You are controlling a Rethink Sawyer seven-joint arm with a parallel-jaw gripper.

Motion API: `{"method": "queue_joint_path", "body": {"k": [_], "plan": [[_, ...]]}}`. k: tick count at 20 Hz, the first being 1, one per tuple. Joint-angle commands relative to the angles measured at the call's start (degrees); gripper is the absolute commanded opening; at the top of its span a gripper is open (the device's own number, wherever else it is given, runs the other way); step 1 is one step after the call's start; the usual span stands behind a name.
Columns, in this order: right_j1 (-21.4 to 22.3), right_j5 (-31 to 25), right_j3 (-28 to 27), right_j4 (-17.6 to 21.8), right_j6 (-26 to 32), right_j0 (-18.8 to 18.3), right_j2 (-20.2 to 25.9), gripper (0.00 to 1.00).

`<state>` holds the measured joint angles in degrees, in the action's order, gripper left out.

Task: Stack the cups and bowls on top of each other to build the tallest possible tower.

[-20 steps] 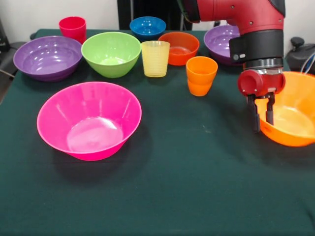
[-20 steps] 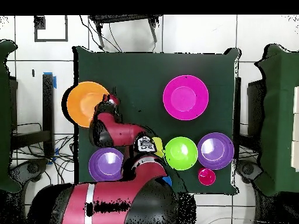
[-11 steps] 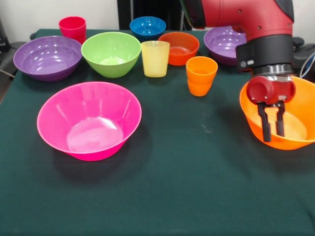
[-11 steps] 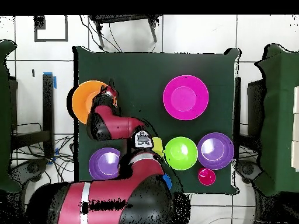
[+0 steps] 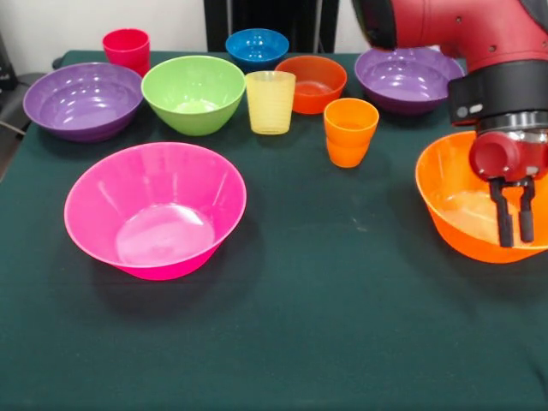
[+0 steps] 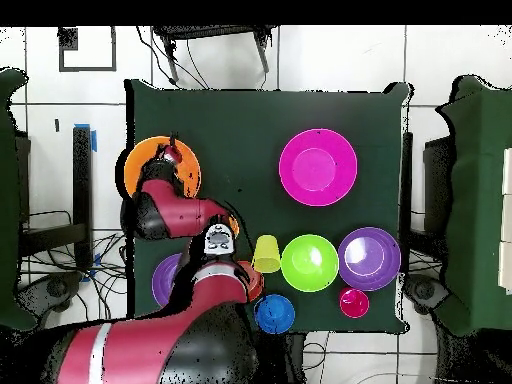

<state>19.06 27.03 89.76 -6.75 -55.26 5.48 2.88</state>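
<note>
Inside the large glossy orange plastic bowl (image 5: pixel 458 214) I had my black two-fingered gripper (image 5: pixel 514 239) hanging, fingers slightly apart and clamped on nothing, small orange stepped cup (image 5: pixel 350 131) off to its side, big pink bowl (image 5: pixel 155 210) well beyond that.

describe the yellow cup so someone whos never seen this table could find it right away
Start at the big pink bowl near the table's front, then look to the row behind it. The pale yellow cup stands upright between the green bowl and the orange-red bowl. It alone is ribbed and translucent.
</note>
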Motion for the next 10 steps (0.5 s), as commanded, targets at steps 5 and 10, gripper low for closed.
{"method": "queue_joint_path", "body": {"k": [5, 10], "plan": [[0.9, -3.8, 2.4, -2.4, -11.4, 3.0, -4.6, 1.00], [0.2, -7.2, 1.6, -1.6, -11.8, 0.9, -3.1, 1.00]]}}
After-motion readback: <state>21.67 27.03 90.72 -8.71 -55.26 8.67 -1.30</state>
